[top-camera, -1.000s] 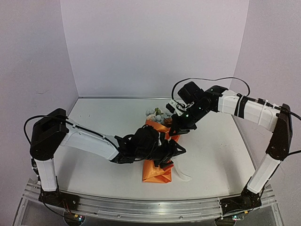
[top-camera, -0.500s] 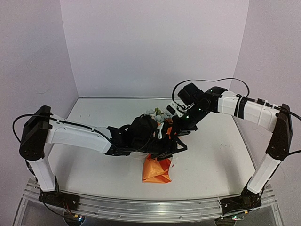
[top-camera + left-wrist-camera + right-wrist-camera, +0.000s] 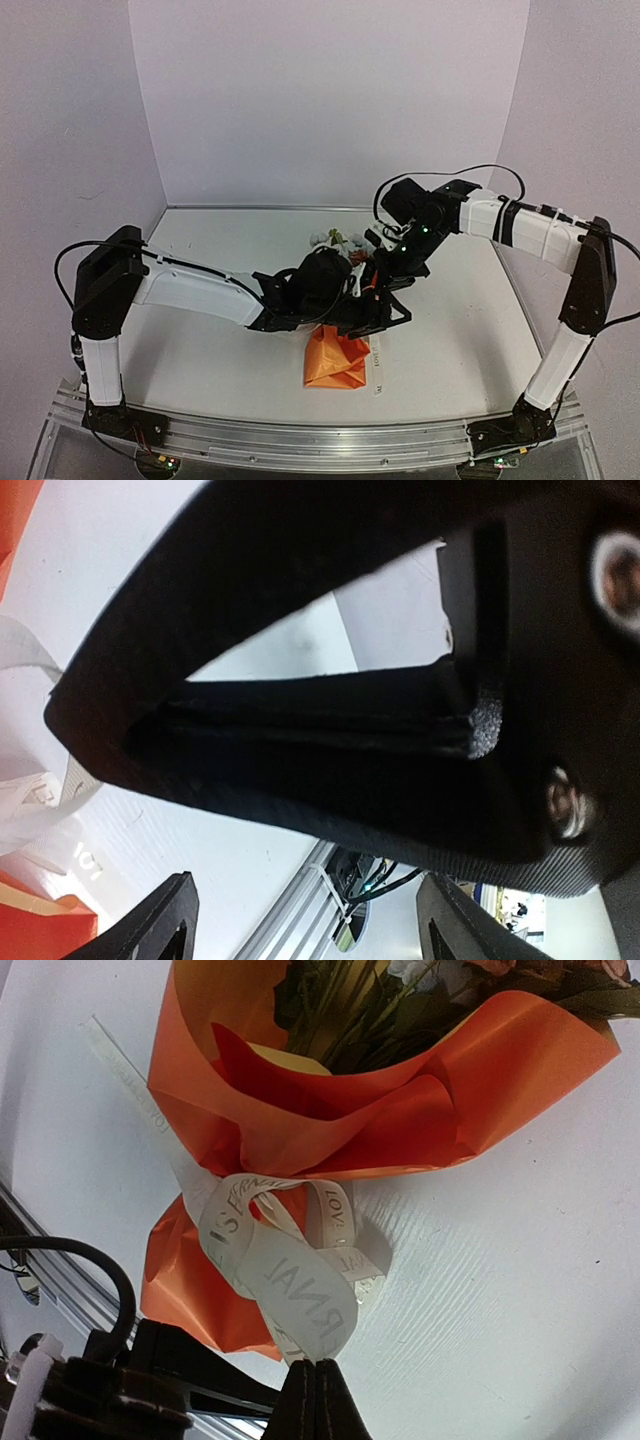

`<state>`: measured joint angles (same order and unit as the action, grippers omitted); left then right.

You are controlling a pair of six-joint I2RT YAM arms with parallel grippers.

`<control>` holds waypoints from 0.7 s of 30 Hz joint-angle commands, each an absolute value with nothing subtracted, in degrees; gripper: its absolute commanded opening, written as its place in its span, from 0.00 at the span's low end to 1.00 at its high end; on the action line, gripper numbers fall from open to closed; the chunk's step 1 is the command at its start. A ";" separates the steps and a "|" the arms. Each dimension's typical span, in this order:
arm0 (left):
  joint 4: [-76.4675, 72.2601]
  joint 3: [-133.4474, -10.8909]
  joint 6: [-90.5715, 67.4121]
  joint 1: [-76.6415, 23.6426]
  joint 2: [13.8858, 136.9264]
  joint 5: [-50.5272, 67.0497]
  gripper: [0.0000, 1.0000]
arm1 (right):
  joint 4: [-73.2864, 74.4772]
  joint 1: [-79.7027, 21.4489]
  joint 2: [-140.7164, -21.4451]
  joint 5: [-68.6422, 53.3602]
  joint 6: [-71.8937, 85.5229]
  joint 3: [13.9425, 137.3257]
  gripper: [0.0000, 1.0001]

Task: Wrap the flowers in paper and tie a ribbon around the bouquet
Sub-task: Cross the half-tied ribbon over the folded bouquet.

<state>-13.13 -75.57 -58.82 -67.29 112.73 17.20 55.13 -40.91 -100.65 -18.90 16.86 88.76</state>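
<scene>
The bouquet lies mid-table: orange paper (image 3: 335, 362) (image 3: 300, 1110) wrapped round the flowers (image 3: 332, 240), whose green stems (image 3: 350, 1010) show inside the cone. The cream lettered ribbon (image 3: 290, 1280) loops round the pinched waist of the paper. My right gripper (image 3: 316, 1365) (image 3: 385, 285) is shut on one end of it, just beside the knot. A loose ribbon tail (image 3: 378, 362) (image 3: 125, 1065) lies on the table. My left gripper (image 3: 390, 315) (image 3: 310, 930) hovers over the bouquet's waist, open, with nothing between its fingers (image 3: 165, 920). A black part of the right arm (image 3: 330, 730) fills most of the left wrist view.
Both arms cross over the middle of the white table (image 3: 220, 360). Purple walls (image 3: 330, 100) close the back and sides. The aluminium rail (image 3: 300, 440) runs along the near edge. Bare table surface lies left and right of the bouquet.
My left arm has shifted slightly up and right over the bouquet, close under the right gripper. The loose ribbon tail now lies straighter beside the paper's base.
</scene>
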 commanded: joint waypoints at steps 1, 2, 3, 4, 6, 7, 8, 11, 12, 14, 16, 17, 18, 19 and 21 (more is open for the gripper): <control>-26.62 -72.93 -54.69 -68.81 108.91 20.47 0.78 | 51.38 -43.16 -101.26 -22.96 14.94 91.59 0.00; -26.52 -72.70 -54.07 -68.80 108.37 20.63 0.77 | 51.40 -43.16 -101.25 -23.15 15.18 91.57 0.00; -26.10 -72.61 -53.57 -68.82 107.84 21.05 0.76 | 51.39 -43.15 -101.26 -23.41 15.56 91.52 0.00; -25.87 -71.88 -52.87 -68.82 106.68 21.48 0.73 | 51.37 -43.15 -101.10 -23.49 15.95 91.38 0.00; -25.31 -69.53 -51.28 -68.77 103.73 21.28 0.68 | 51.34 -43.15 -100.89 -23.34 17.44 90.88 0.00; -25.09 -67.94 -50.27 -68.73 101.79 21.23 0.66 | 51.30 -43.17 -100.69 -23.18 18.21 90.58 0.00; -24.65 -66.38 -48.98 -68.65 99.69 21.05 0.63 | 51.24 -43.23 -100.46 -22.74 18.94 90.33 0.00; -21.78 -62.62 -43.78 -68.38 93.31 18.81 0.58 | 50.66 -43.64 -99.52 -22.06 20.88 89.07 0.00; -20.20 -61.50 -41.13 -68.30 90.67 17.73 0.57 | 50.45 -43.92 -99.00 -21.39 21.20 88.52 0.00; -16.11 -59.66 -35.61 -67.64 86.07 14.94 0.55 | 49.76 -44.52 -98.00 -20.33 21.66 87.59 0.00; -13.67 -57.83 -31.87 -65.51 82.75 14.04 0.52 | 49.19 -45.43 -97.12 -18.89 21.61 86.63 0.00; -12.86 -57.06 -30.36 -64.04 81.58 14.53 0.51 | 48.78 -45.88 -96.64 -18.06 21.48 86.07 0.00; -11.95 -55.95 -28.79 -62.37 80.49 15.22 0.49 | 47.85 -46.30 -95.98 -17.30 21.51 85.39 0.00; -12.15 -55.18 -28.18 -60.04 80.02 17.88 0.47 | 46.94 -46.70 -95.46 -16.67 21.62 84.51 0.00; -12.08 -54.45 -25.28 -57.46 80.36 21.82 0.46 | 44.83 -47.50 -94.35 -15.15 21.65 83.08 0.00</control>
